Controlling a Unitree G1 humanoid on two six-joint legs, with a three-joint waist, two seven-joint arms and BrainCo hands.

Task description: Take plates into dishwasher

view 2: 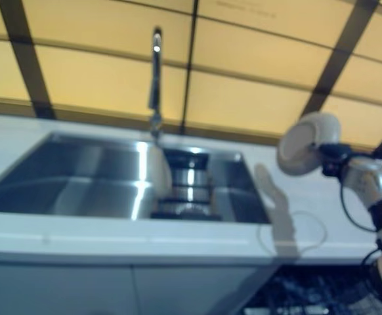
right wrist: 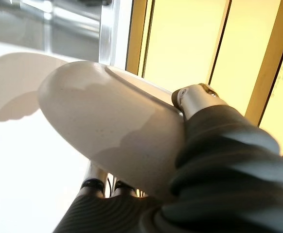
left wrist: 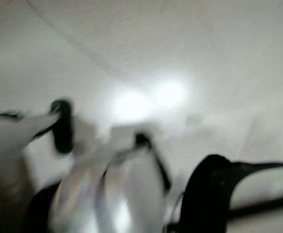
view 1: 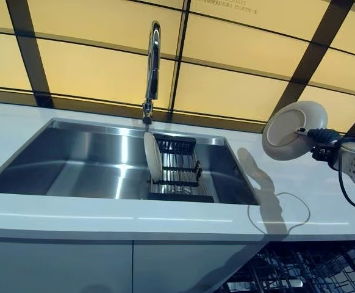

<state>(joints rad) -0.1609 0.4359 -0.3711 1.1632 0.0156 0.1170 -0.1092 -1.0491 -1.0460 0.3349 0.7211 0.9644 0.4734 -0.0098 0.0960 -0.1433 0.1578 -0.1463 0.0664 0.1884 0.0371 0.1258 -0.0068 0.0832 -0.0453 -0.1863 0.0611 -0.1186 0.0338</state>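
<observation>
Notes for you, all placed against sink [view 1: 86, 159]:

- Left hand [left wrist: 107, 189]: only in its own wrist view, badly smeared; you can't read finger pose or whether anything is held.
- Right hand [view 1: 324, 146], right of sink: fingers largely hidden behind held plate [view 1: 293, 129]; only thumb shows clearly in wrist view.
- Dishwasher rack [view 1: 299, 271], below and right of sink: cut by frame edge, contents too dark to tell.
- Second plate [view 1: 152, 157] in drainer rack [view 1: 180, 174] inside sink: blurred in right eye view.

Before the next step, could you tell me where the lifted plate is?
The plate is pinched in the right hand, above the countertop right of the sink.
</observation>
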